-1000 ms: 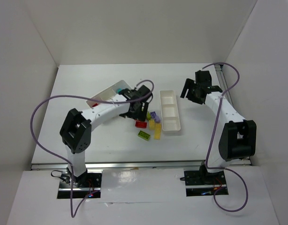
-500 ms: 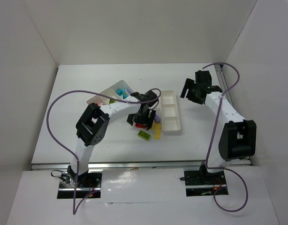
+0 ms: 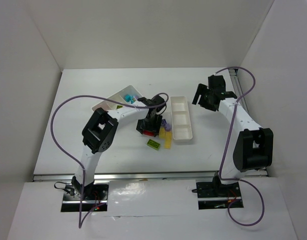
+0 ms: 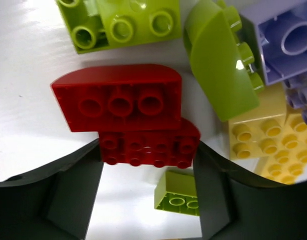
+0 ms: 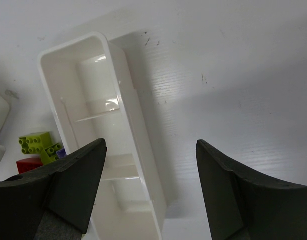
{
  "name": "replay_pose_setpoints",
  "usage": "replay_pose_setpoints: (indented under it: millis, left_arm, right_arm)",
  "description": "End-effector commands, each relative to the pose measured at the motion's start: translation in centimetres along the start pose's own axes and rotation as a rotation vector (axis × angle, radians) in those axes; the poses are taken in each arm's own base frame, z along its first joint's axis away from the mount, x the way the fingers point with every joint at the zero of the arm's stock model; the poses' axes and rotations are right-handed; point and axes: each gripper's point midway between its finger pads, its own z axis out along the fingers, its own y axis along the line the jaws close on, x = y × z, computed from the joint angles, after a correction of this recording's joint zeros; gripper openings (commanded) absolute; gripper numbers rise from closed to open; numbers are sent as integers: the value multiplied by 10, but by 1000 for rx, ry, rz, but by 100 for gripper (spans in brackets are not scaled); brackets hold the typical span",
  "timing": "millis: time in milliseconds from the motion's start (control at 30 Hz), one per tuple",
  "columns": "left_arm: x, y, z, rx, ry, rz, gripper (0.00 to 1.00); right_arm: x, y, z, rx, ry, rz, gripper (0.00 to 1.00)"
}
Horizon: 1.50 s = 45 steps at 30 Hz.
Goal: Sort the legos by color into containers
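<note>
My left gripper (image 3: 150,127) is down in the lego pile. In the left wrist view its fingers (image 4: 68,190) press both ends of a red studded brick (image 4: 148,142), so the left gripper (image 4: 147,150) is shut on it. A second red brick (image 4: 118,100) lies against it, hollow side up. Lime green bricks (image 4: 123,22), a lilac brick (image 4: 283,40) and yellow bricks (image 4: 263,140) lie around them. The wide tray (image 3: 111,102) holds a teal brick (image 3: 127,96). My right gripper (image 3: 207,97) is open and empty, also seen in the right wrist view (image 5: 151,150), to the right of the narrow tray (image 5: 93,75).
The narrow tray (image 3: 181,131) lies just right of the pile, and a green brick (image 3: 154,144) and a yellow brick (image 3: 167,141) lie toward the near side. A small green brick (image 4: 178,197) lies on the near side of my left gripper. White walls enclose the table.
My left arm swung from beside the wide tray to the pile and came down around the red brick. The right arm has not moved.
</note>
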Motion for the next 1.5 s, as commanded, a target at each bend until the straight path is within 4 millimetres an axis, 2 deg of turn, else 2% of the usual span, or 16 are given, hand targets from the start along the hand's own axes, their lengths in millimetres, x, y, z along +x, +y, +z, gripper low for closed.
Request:
replay_pose_setpoints:
  millis: [0,100,367,400,500,533,667,900,967,1000,1133,1200,1267,1333,1367,1467]
  left_arm:
    - [-7,-2,-1,5,-22,10,78]
    - [-17,2,-24,-3,-77,4,67]
    - [-55,45,-110,-23,-253,-76,64]
    - [-59,67,-116,-50,-252,-119,64]
    - [-69,106,-135,-84,-292,-232,64]
    - [-71,131,-133,-114,-289,-301,64]
    - [-67,188,-129,-219,-253,-432,64]
    - [-74,246,-104,-316,-235,-538,64]
    - [-72,261,-99,-333,-217,-557,68]
    - [-73,263,-93,-324,-208,-564,78]
    - [-72,262,-88,-319,-191,-549,100]
    - [-71,258,-93,-316,-194,-540,100]
    - [-76,238,-106,-307,-235,-469,98]
    - [-85,211,-118,-259,-278,-390,91]
    - [-87,177,-126,-197,-303,-281,86]
    - [-84,122,-129,-105,-316,-138,86]
  right_arm:
    - [-12,2,-13,-4,-43,-2,80]
    - [-12,2,-13,-4,-43,-2,80]
    - [-9,3,-10,-10,-30,-2,80]
    - [-9,4,-10,-18,-26,-3,80]
    - [-9,4,-10,-18,-26,-3,80]
    - [-9,4,-10,-18,-26,-3,80]
    - [-12,6,-12,-22,-35,-2,80]
    - [-12,6,-12,-22,-35,-2,80]
    - [-12,6,-12,-22,-35,-2,80]
    - [-12,6,-12,-22,-35,-2,80]
    - [-10,5,-8,-17,-25,-3,80]
    - [-12,6,-10,-17,-25,-3,80]
    - [-12,6,-10,-17,-25,-3,80]
    - [-12,6,-10,-17,-25,-3,80]
    - [-9,5,-6,-13,-15,-3,80]
    - [-9,6,-7,-21,-11,-3,80]
